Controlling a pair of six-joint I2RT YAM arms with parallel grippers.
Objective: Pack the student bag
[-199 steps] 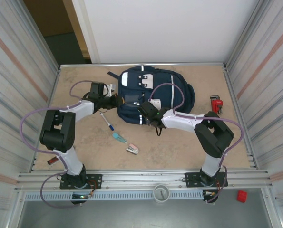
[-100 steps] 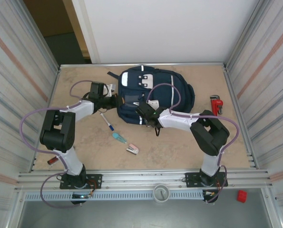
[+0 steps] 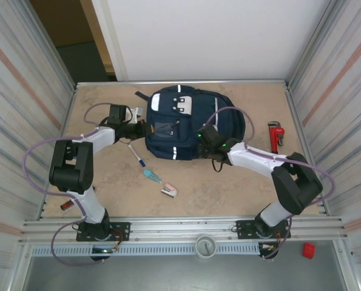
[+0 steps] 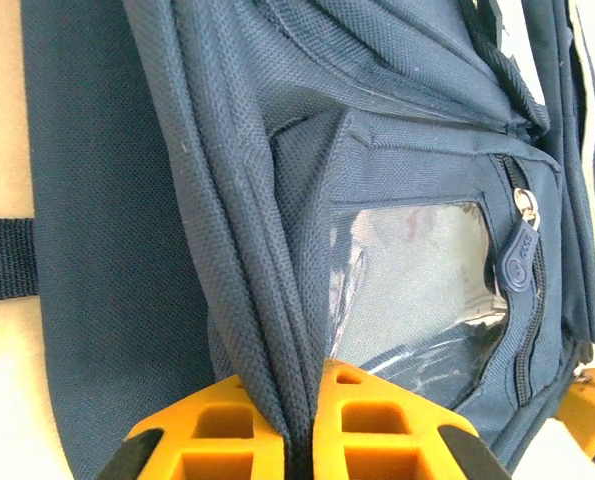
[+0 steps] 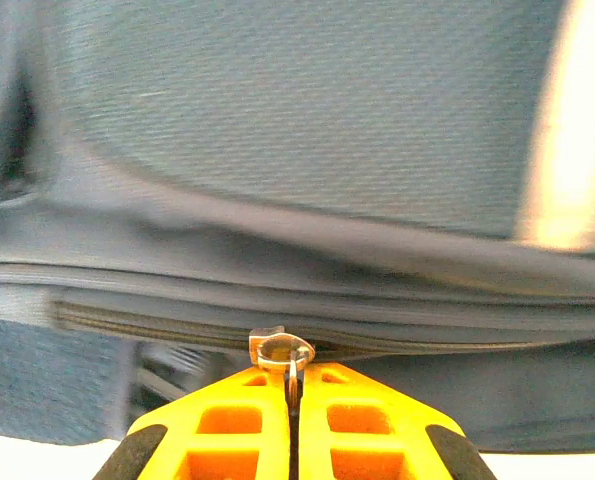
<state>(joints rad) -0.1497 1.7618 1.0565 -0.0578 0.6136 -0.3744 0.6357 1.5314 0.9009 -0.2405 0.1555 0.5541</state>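
The navy student bag (image 3: 189,121) lies flat in the middle of the table, front pockets up, with white patches near its top. My left gripper (image 3: 141,129) is at the bag's left edge, shut on a fold of the bag's fabric (image 4: 277,340) beside a clear plastic pocket window (image 4: 417,290). My right gripper (image 3: 199,134) is over the bag's lower middle. Its yellow fingers (image 5: 247,420) are shut on a metal zipper pull (image 5: 282,352) on a long zipper line of the bag (image 5: 307,140).
A blue-tipped pen (image 3: 136,155), a teal object (image 3: 151,176) and a small white and red item (image 3: 168,192) lie on the table left of the bag's bottom. A red pipe wrench (image 3: 275,133) lies to the right. Metal walls border both sides.
My right gripper closed on the zipper pull and moved right along the bag's lower part. The bag shifted slightly left, and my left arm drew back left with the fabric.
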